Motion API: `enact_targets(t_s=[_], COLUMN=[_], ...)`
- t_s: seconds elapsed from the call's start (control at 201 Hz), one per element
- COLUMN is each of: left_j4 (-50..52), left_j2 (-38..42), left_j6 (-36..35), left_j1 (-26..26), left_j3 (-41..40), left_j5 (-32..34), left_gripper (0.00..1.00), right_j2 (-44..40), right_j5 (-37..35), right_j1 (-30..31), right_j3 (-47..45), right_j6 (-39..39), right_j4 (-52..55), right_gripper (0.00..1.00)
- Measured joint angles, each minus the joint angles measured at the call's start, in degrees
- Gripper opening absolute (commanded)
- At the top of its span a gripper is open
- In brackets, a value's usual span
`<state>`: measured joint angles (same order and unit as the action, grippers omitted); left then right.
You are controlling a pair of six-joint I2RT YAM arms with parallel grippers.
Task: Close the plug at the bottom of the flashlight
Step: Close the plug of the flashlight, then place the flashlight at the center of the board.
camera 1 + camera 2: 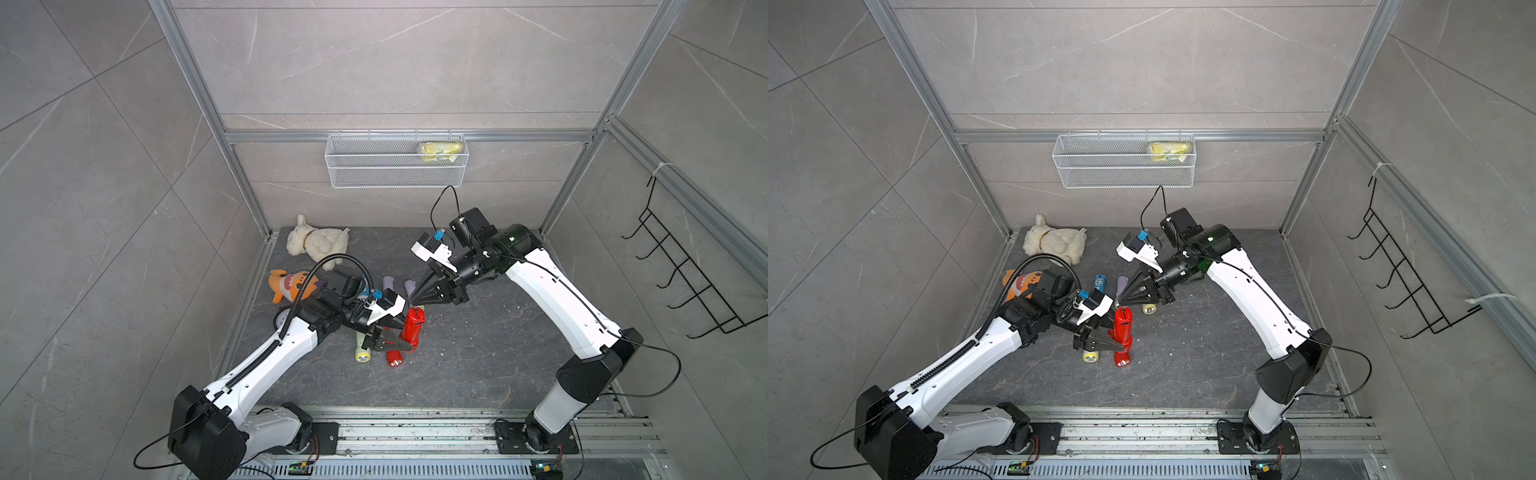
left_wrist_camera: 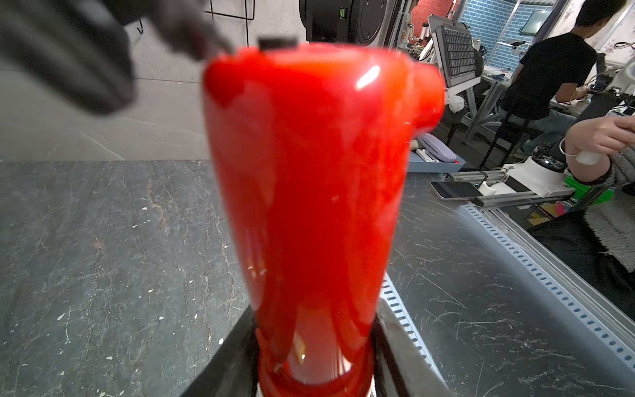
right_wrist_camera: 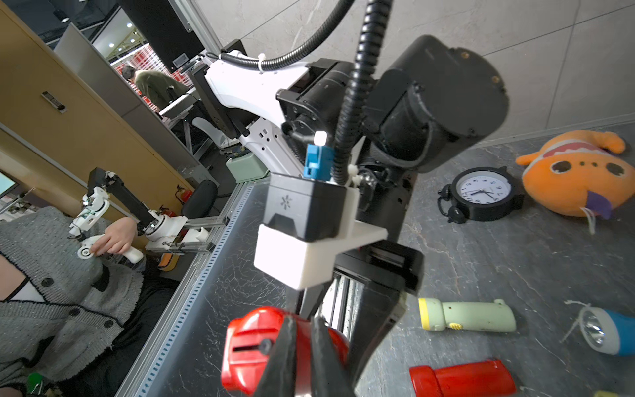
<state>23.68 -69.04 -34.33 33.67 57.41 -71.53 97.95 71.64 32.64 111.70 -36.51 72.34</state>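
A red flashlight (image 1: 412, 328) (image 1: 1122, 328) stands upright above the dark table (image 1: 478, 353), wide bottom end up. My left gripper (image 1: 405, 345) (image 2: 316, 343) is shut on its narrow lower body. The red body (image 2: 309, 178) fills the left wrist view. My right gripper (image 1: 413, 298) (image 3: 304, 319) is shut, and its tips move just off the edge of the upturned end. That end face (image 3: 251, 347) shows a dark slot and a small black dot. Whether the plug sits flush cannot be told.
A second red flashlight (image 3: 460, 379), a pale green one (image 3: 467, 316) and a blue one (image 3: 608, 330) lie on the table. A black alarm clock (image 3: 481, 194), an orange plush fish (image 1: 286, 284) and a white plush dog (image 1: 316, 241) lie behind my left arm. A wire basket (image 1: 395, 166) hangs on the back wall.
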Motion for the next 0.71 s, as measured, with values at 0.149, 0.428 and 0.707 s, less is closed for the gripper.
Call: enact_targets(t_s=[0.149, 0.428, 0.707], left_j4=[-0.26, -1.22, -15.1], left_j2=[0.0, 0.0, -1.44], left_j6=[0.0, 0.09, 18.99], left_j1=[-0.02, -0.02, -0.02], left_j3=[0.0, 0.0, -2.51], left_j5=[-0.68, -0.5, 18.18], left_gripper=[0.0, 0.0, 0.0], right_j2=[1.97, 4.26, -4.13], right_j5=[0.87, -1.9, -17.05], right_j1=[-2.38, -3.08, -9.38], right_j3=[1.62, 2.08, -18.08], right_j6=[1.03, 7.65, 29.07], right_j4=[-0.5, -5.49, -27.78], right_gripper=[0.38, 0.42, 0.44])
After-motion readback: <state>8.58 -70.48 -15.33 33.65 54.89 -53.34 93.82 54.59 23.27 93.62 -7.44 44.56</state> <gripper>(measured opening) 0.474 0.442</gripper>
